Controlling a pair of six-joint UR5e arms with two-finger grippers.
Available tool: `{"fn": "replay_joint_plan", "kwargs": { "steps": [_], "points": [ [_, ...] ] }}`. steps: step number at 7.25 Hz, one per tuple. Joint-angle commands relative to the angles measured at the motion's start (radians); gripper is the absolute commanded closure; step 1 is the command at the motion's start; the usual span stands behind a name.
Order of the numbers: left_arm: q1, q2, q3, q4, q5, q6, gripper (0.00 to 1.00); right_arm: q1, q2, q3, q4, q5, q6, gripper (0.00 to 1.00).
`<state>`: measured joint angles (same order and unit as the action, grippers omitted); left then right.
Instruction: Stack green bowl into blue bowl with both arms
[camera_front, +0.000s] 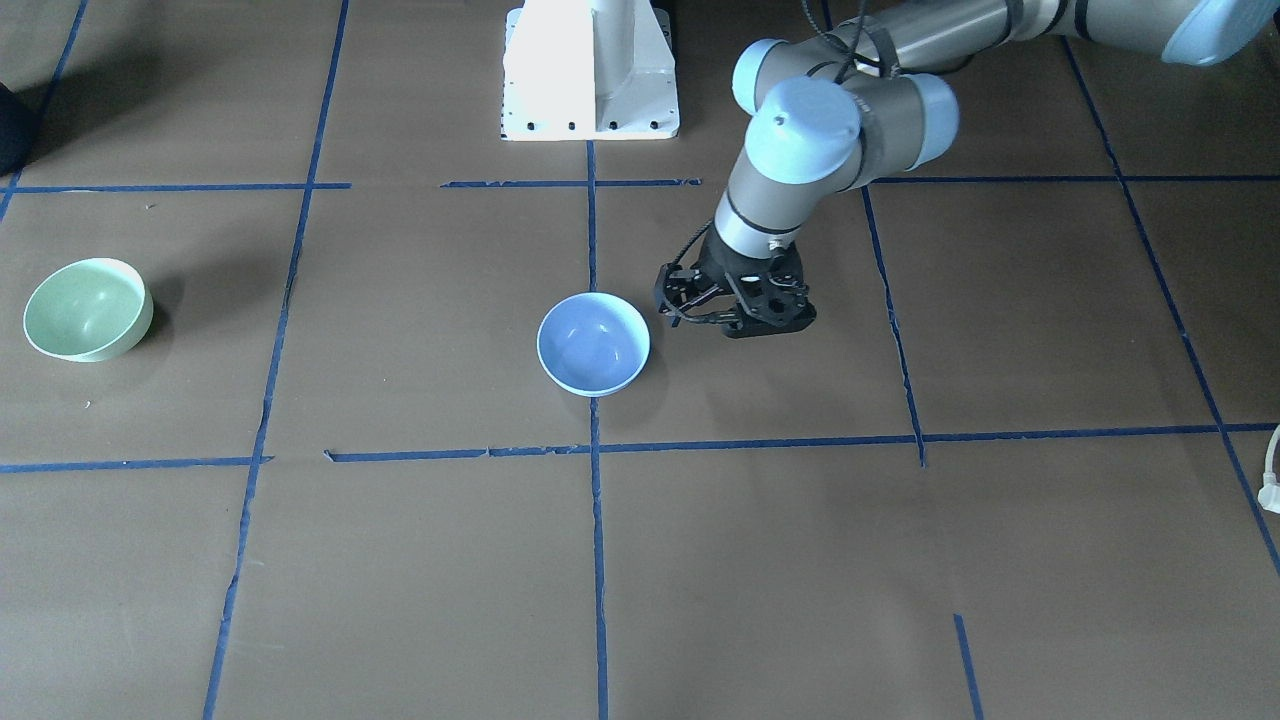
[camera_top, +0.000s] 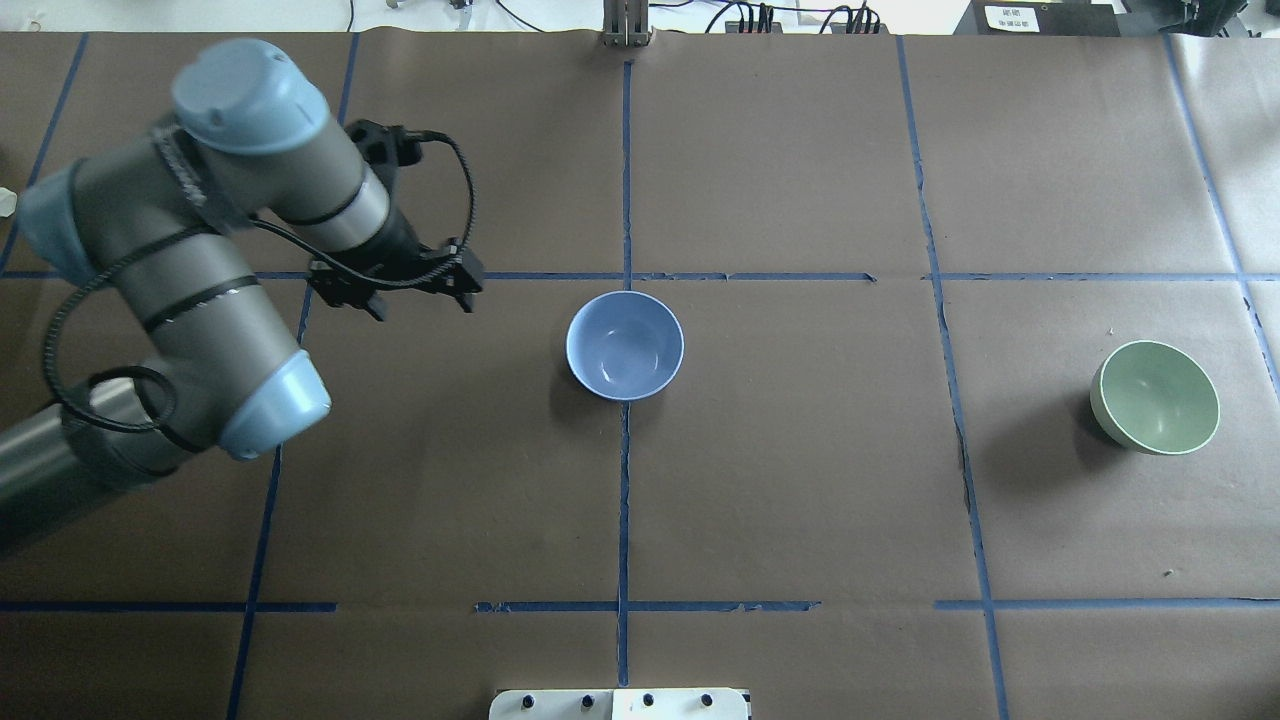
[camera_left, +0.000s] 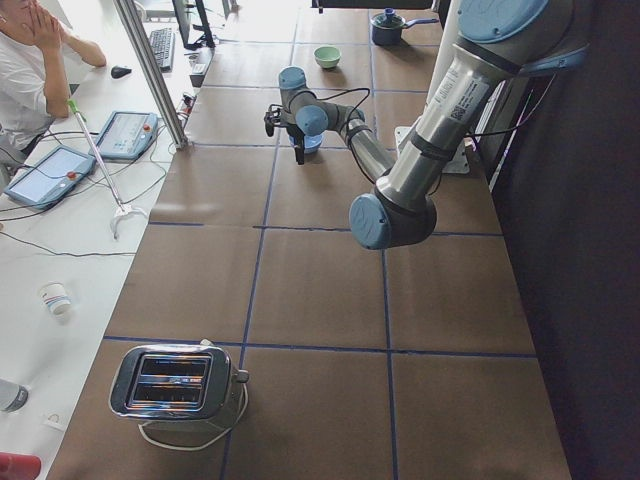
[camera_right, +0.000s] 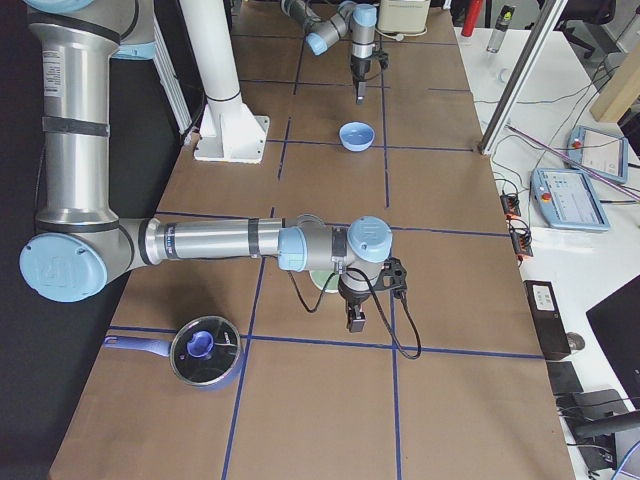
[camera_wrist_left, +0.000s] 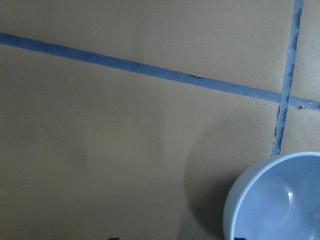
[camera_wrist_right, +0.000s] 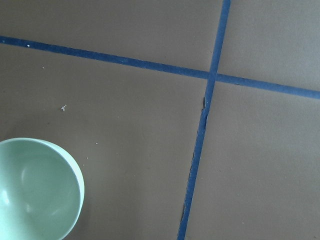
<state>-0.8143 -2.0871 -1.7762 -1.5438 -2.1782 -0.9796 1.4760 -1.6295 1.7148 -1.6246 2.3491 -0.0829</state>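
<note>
Wide apart and holding nothing, the two black fingers of the left pincer (camera_top: 420, 300) point down at the bench (camera_top: 800, 480). Their dark tips just show at the bottom edge of the left wrist view, far from each other. This pincer touches no bowl.

Near it, toward the middle of the bench, stands the blue bowl (camera_top: 625, 345), upright and empty. It sits on a blue tape line (camera_top: 626, 180) that runs across the brown surface. In the left wrist view its rim fills the lower right corner.

The right pincer (camera_right: 355, 322) shows only in the side view from the robot's right end, pointing down. Whether it is wide or narrow I cannot tell.

The green bowl (camera_top: 1155, 397) stands just beside the right pincer, partly hidden behind the wrist in that side view. It is upright and empty, on the robot's right part of the bench, well apart from the blue bowl. In the right wrist view it lies at the lower left corner.
</note>
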Motion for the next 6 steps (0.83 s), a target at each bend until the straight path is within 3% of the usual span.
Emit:
{"fn": "replay_joint_plan", "kwargs": {
  "steps": [1, 2, 3, 4, 5, 6],
  "points": [
    [-0.255, 0.212, -0.085, 0.157, -0.038, 0.563, 0.00, 0.000, 0.026, 0.006, 0.000, 0.001, 0.002, 0.00],
    [-0.404, 0.311, -0.071, 0.154, -0.052, 0.770, 0.00, 0.000, 0.031, 0.022, 0.000, -0.001, -0.001, 0.00],
    [-0.527, 0.400, -0.039, 0.156, -0.124, 0.944, 0.00, 0.001, 0.037, 0.061, -0.006, -0.004, 0.003, 0.00],
    [-0.624, 0.473, 0.004, 0.150, -0.179, 1.064, 0.00, 0.001, 0.037, 0.093, -0.015, -0.004, 0.011, 0.00],
    [-0.653, 0.498, 0.008, 0.151, -0.234, 1.100, 0.00, -0.003, -0.028, 0.123, 0.012, -0.001, 0.157, 0.00],
    [-0.654, 0.504, 0.009, 0.145, -0.236, 1.101, 0.00, -0.035, -0.140, 0.100, 0.220, -0.005, 0.217, 0.00]
  ]
}}
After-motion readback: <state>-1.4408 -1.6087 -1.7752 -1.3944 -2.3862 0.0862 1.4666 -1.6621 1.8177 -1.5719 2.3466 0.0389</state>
